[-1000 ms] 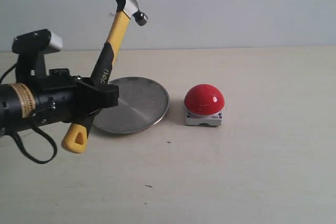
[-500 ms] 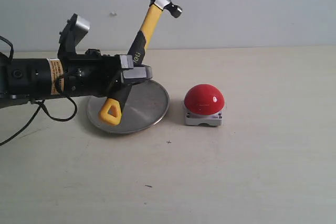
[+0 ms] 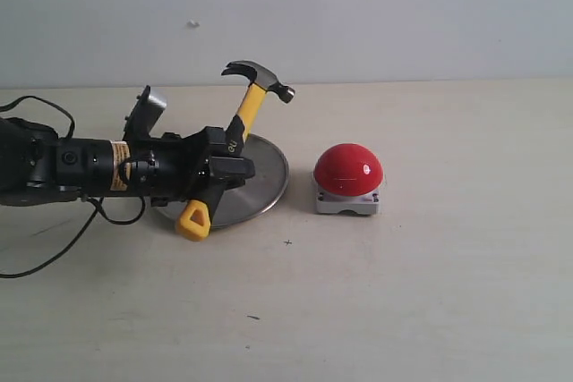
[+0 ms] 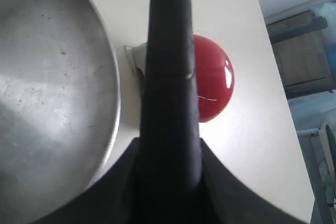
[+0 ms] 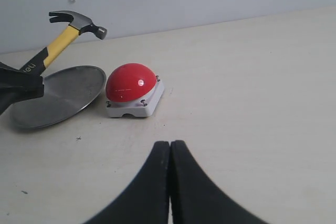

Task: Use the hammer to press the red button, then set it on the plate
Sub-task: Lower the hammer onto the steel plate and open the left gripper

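- Left jaws: clenched around the black grip section of the hammer (image 3: 252, 105). I hold it low on the handle, which gave the long shaft reach and leverage for pressing.
- Hammer, relative to the jaws: the handle passes between them. The yellow looped end hangs out below the grip, and the yellow shaft and dark head rise above and beyond it.
- Hammer, relative to the plate (image 3: 265, 178): the shaft stands tilted over the plate, and the head is raised above the rim nearest the red button (image 3: 348, 170). The looped end sits low at the opposite, nearer rim. Whether it touches the plate or the table (image 3: 430, 275) I cannot tell from this angle.
- Red button: rests on the table just beside the plate, apart from its rim and not touched by the hammer. The head is clear of the dome and the hammer is coming down over the plate, so I judge the press already made.
- Left wrist view: the black handle (image 4: 170, 77) runs straight out from the jaws, across the gap between the plate rim (image 4: 107, 108) and the red dome (image 4: 215, 85). The tool still points towards the button.
- Right jaws: pressed together and empty, held above the bare table beyond the button from the plate, leaving the working side free.
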Motion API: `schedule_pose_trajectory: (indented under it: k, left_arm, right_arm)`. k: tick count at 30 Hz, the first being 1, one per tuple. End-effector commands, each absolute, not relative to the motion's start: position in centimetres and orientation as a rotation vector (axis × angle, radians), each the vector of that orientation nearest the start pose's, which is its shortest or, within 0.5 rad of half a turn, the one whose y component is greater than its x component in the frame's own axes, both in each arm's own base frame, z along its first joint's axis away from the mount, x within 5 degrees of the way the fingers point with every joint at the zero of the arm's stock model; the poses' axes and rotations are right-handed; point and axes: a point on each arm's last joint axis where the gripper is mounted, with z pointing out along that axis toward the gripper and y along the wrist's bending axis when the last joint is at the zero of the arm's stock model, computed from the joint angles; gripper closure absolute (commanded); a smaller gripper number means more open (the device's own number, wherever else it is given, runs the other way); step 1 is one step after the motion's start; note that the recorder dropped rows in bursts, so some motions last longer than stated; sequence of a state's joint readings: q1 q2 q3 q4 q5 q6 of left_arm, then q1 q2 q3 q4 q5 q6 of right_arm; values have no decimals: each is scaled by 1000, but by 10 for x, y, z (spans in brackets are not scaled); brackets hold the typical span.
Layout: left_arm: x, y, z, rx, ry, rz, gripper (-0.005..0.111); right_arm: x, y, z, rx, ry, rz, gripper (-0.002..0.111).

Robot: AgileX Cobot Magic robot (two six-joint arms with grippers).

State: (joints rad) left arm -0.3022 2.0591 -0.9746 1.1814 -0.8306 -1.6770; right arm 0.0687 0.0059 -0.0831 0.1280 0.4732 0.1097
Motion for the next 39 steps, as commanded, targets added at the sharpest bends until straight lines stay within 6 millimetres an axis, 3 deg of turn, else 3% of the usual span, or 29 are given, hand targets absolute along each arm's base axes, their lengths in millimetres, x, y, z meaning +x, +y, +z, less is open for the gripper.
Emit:
schedule_pose_trajectory:
  k: [1,15,25,39]
  left_arm:
    - [347,-174,120,70,2258,-1375,107]
    - [353,-162,105,47,2377,-1094,107]
    - [355,-161,105,104,2343,-1035,107]
    - [355,-160,85,82,2385,-1015,107]
  right_arm:
    - [48,9,197,96,1877,251,108]
    - [48,9,197,96,1877,251,108]
    - [48,9,197,96,1877,251,108]
    - [48,9,197,96,1877,251,108]
